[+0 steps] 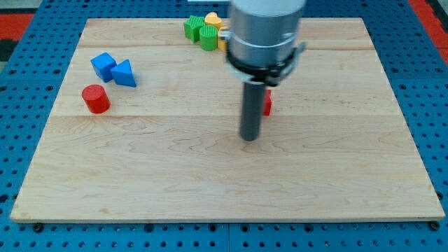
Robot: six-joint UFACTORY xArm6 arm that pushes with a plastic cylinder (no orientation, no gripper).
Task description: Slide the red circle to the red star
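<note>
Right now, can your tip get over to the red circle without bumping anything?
Probably yes: bare board lies between my tip and the red circle; the blue blocks sit toward the view's top.

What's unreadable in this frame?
- Red block, camera view: mostly hidden behind my rod; its shape cannot be told.
- Yellow blocks, at the view's top: partly hidden by the green blocks and the arm's blurred body; their shapes are unclear.
- My tip: shows, touching no block.

Cylinder [96,99] lies far toward the view's left of my tip [249,138]
</note>
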